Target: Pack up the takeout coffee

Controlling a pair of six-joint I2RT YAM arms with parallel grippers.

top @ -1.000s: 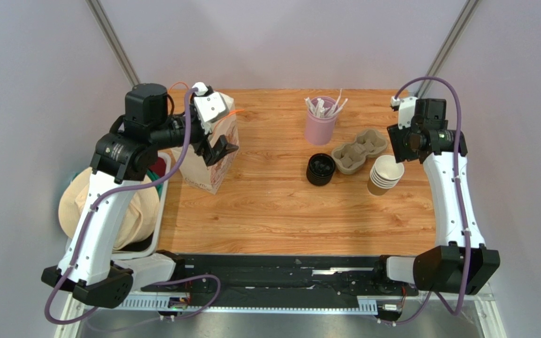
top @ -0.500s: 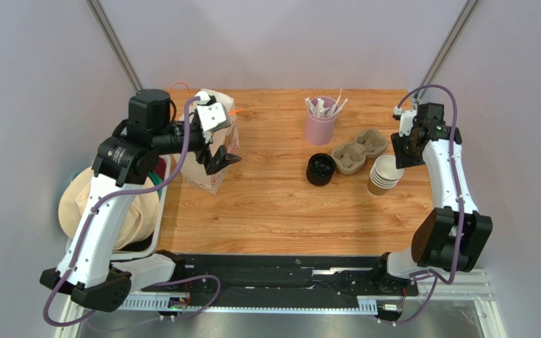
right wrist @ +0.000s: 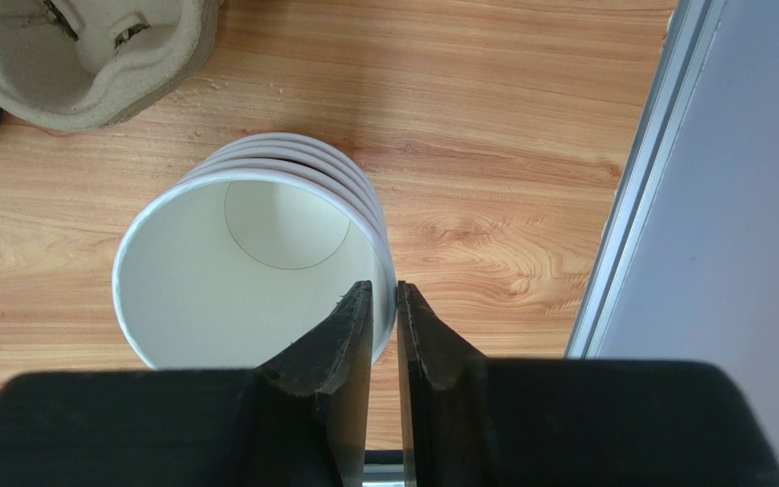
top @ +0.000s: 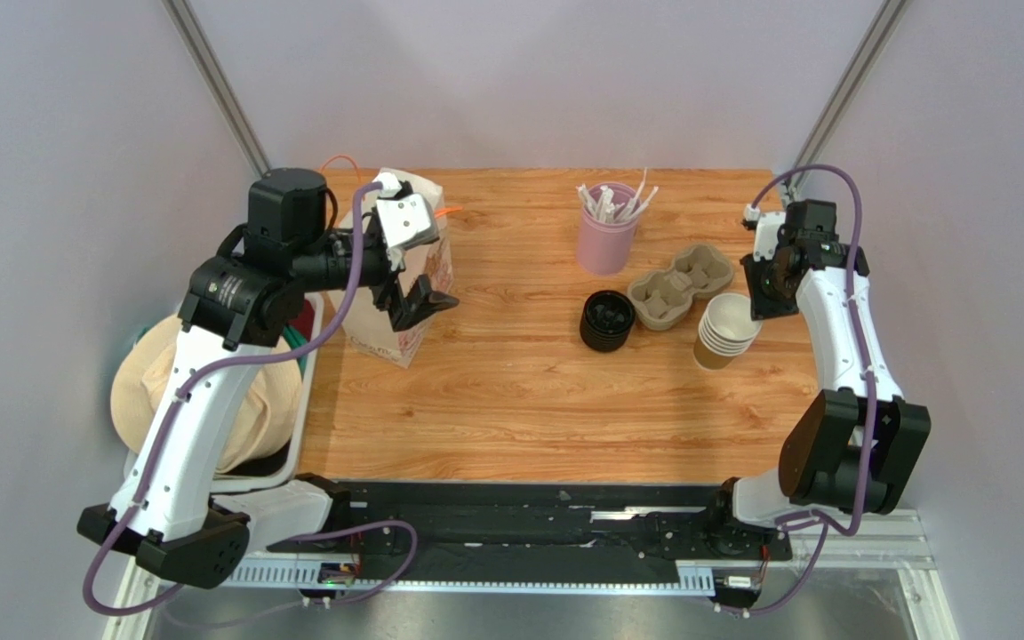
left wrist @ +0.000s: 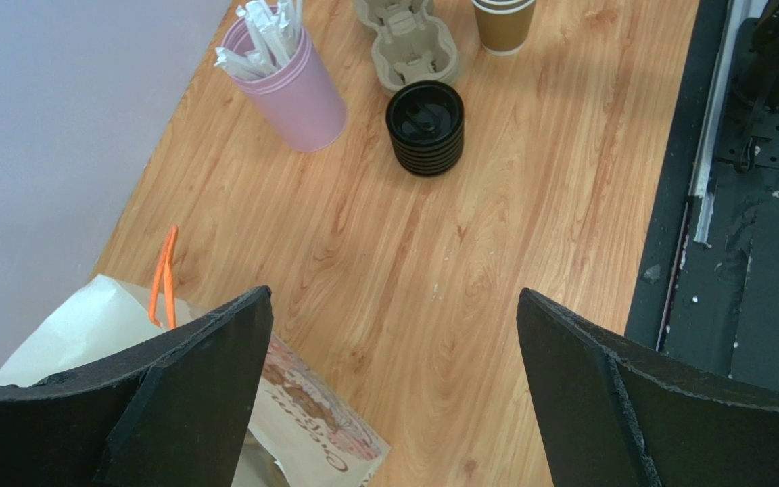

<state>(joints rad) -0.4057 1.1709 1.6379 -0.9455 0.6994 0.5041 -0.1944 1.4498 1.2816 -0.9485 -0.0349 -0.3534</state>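
No single lidded kraft cup shows in any view. A nested stack of brown paper cups (top: 729,330) stands at the right, white inside in the right wrist view (right wrist: 241,264). My right gripper (top: 765,291) is at the stack's right rim. Its jaws (right wrist: 383,289) are nearly closed, with the top cup's rim between them, one finger inside and one outside. A stack of black lids (top: 607,320) stands mid-table. My left gripper (top: 417,287) hangs open and empty (left wrist: 394,296) over the paper bag (top: 391,307) with orange handles at the left.
A pink cup of white sticks (top: 607,230) stands at the back. A pulp cup carrier (top: 680,284) lies between the lids and the cup stack. The table's right edge and metal rail (right wrist: 627,203) are close beside the stack. A bin with cloth (top: 230,387) sits off the left edge.
My right arm has swung and turned its wrist, bringing the gripper to the cup stack's right rim. My left gripper has shifted slightly over the bag. The objects have not moved.
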